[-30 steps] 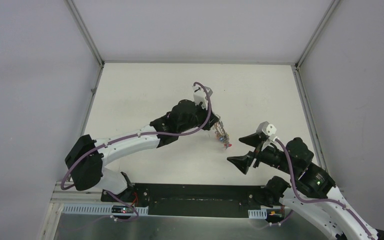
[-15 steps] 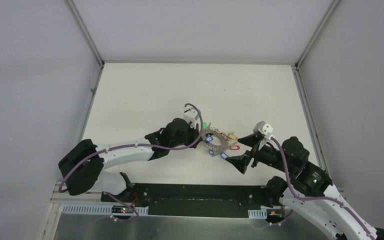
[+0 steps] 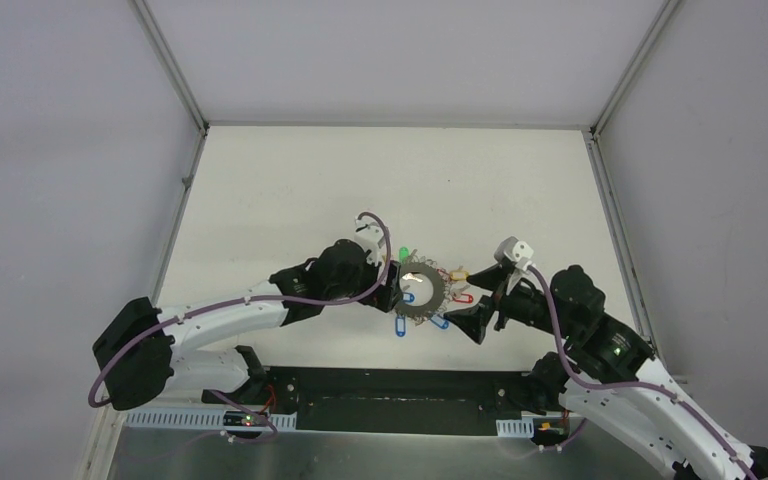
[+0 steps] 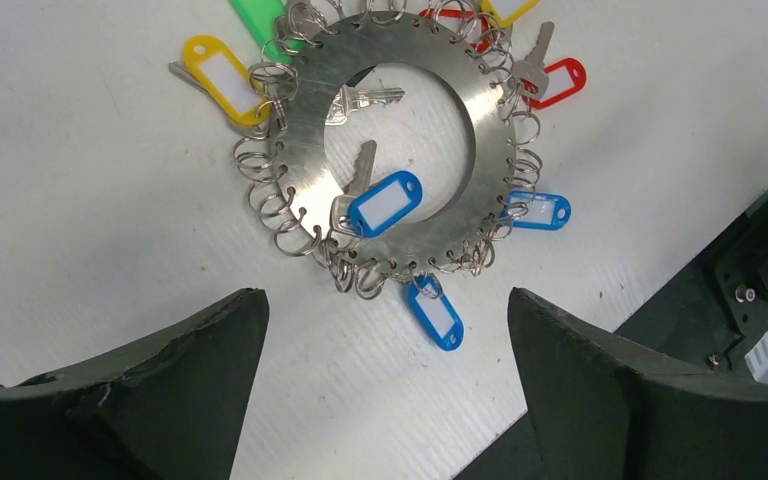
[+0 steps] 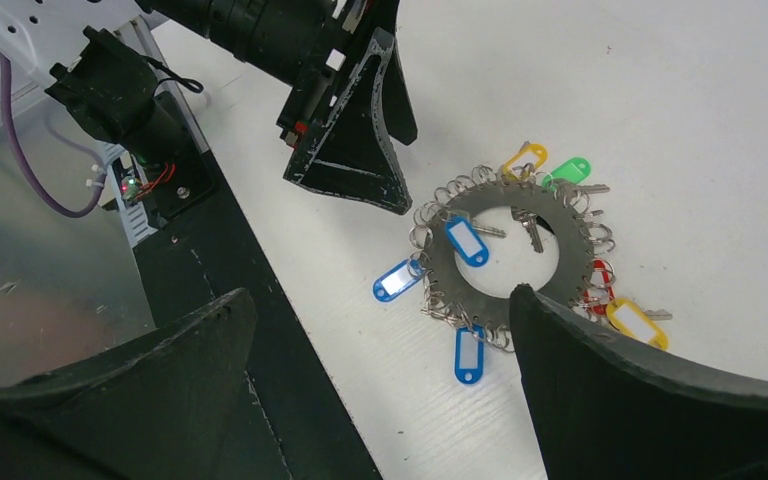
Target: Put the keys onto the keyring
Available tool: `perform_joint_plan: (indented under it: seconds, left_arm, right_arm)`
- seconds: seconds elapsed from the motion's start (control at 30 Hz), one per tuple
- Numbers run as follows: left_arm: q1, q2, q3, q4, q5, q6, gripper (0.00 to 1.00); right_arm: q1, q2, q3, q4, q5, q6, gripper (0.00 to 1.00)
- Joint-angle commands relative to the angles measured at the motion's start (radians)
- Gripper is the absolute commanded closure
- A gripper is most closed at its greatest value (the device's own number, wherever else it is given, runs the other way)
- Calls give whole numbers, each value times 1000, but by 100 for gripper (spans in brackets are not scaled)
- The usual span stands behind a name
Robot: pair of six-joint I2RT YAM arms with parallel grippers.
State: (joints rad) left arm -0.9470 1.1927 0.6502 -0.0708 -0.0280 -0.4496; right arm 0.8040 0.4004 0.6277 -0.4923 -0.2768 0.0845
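Keyring (image 4: 390, 45) lies flat on the tabletop (image 4: 80, 200) between the two tools, with keys (image 4: 438, 315) fanned out around its rim. It's a round plate, so there's no long axis to align to; the keys point radially. One blue-tagged key (image 4: 385, 203) lies across the near band with its shank aimed into the hole; can't tell if it's threaded on. Left tool (image 4: 385, 295) is spread wide and empty, with the ring straight ahead just past its fingertips. Right tool (image 5: 382, 293) is also spread wide and empty, facing in from the opposite side, with the ring ahead and off toward one finger. From the top view, left looks marginally nearer. Both arms reach forward and inward, wrists pitched down.
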Motion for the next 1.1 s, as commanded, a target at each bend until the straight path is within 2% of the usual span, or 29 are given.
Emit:
perform_joint_plan:
  seconds: [0.0, 0.27, 0.5, 0.67, 0.83, 0.93, 1.07]
  left_arm:
    - [29, -54, 67, -88, 15, 40, 5]
    - [182, -128, 42, -78, 138, 12, 1]
    - [446, -325, -68, -94, 235, -45, 1]
    - [616, -498, -126, -167, 234, -29, 1]
    - [642, -608, -122, -238, 147, 57, 1]
    - [642, -633, -120, -246, 94, 138, 1]
    - [641, -618, -126, -237, -33, 256, 1]
  right_arm:
    - [3, 62, 14, 105, -52, 45, 0]
    - [-19, 231, 37, 199, -110, 131, 0]
    - [-243, 259, -24, 327, -219, 213, 0]
    - [-445, 244, -77, 321, -196, 247, 0]
    - [-689, 217, -168, 309, -165, 277, 0]
    - [-710, 206, -188, 276, -37, 199, 0]
    - [-711, 163, -240, 322, 128, 59, 0]
